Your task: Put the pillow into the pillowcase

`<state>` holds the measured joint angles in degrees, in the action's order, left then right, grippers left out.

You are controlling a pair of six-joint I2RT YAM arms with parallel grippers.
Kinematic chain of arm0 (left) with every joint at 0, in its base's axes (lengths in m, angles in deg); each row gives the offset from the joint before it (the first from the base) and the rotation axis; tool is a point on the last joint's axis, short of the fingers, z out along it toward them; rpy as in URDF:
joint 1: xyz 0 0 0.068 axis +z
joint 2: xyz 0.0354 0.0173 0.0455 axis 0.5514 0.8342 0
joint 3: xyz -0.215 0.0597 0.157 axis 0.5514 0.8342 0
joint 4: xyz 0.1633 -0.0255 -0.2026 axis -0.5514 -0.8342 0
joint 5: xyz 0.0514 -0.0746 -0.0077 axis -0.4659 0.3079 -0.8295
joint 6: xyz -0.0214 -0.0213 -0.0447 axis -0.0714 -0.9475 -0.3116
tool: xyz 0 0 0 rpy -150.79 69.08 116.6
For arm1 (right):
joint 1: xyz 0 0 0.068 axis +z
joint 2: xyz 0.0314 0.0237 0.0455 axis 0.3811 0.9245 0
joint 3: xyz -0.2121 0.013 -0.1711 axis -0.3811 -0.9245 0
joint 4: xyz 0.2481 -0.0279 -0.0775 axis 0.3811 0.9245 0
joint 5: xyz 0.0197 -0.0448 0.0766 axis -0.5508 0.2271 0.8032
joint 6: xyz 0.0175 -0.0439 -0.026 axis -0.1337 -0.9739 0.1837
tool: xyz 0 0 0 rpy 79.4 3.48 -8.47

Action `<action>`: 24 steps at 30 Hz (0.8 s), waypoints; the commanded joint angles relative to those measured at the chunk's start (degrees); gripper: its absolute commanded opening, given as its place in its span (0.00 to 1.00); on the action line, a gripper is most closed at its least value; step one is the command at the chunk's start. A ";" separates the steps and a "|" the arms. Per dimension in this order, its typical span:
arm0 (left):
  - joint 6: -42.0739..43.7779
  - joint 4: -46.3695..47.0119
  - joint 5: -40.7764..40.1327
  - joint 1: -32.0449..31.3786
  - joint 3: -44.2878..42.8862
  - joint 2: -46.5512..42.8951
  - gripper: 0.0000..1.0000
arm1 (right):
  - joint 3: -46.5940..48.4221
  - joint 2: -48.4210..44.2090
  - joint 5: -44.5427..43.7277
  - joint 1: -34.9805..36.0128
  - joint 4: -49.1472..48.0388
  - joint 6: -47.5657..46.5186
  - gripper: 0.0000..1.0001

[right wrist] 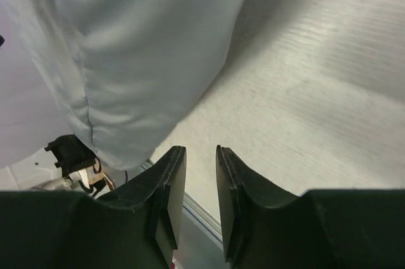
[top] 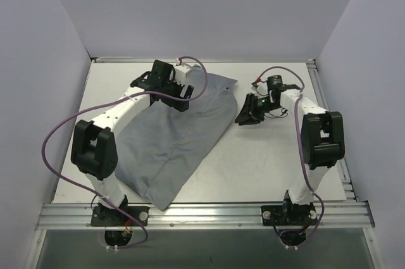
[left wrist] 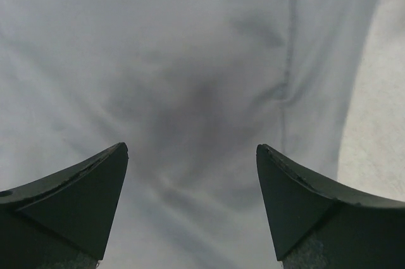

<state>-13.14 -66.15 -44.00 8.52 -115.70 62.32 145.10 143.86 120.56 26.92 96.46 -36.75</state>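
Observation:
The grey pillowcase [top: 171,142] lies slantwise across the table's left half, puffed up and wrinkled. No cream or yellow of the pillow shows in any view. My left gripper [top: 179,100] hovers over the far end of the pillowcase, open. In the left wrist view the gripper [left wrist: 192,149] has its jaws wide apart above grey cloth [left wrist: 190,60] with a seam. My right gripper [top: 245,117] sits just right of the pillowcase's far corner. In its wrist view the gripper [right wrist: 201,149] has jaws a narrow gap apart, holding nothing, with cloth [right wrist: 145,47] to the left.
The white table [top: 266,161] stretches bare to the right of the pillowcase, seen also as textured table surface [right wrist: 304,92]. Grey walls close in the back and both sides. A metal rail [top: 202,212] runs along the near edge by the arm bases.

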 commanded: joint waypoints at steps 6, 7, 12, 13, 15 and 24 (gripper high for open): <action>1.11 2.75 -12.24 -0.54 -4.84 10.09 0.85 | -4.22 7.62 -3.16 8.49 -15.47 13.26 0.28; 1.29 3.63 -14.34 -0.28 -4.22 9.66 0.84 | -4.13 8.42 -3.33 8.58 -16.09 14.58 0.28; 2.34 6.27 -19.37 1.22 -2.02 6.49 0.86 | -4.04 12.11 -3.07 8.76 -21.00 18.01 0.28; 2.78 6.01 -19.89 1.48 -2.63 6.66 0.87 | -3.87 12.81 -2.90 9.11 -21.89 18.89 0.28; 3.14 4.62 -18.07 2.18 -3.68 8.33 0.91 | -2.64 15.09 -2.37 9.37 -24.34 21.09 0.29; 4.98 -2.77 3.18 -1.23 -10.80 20.81 0.27 | -2.81 19.93 -0.17 12.71 -36.64 27.24 0.30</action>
<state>-9.34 -64.60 -52.53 9.43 -123.11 79.96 142.08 160.91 121.93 37.82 65.27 -11.88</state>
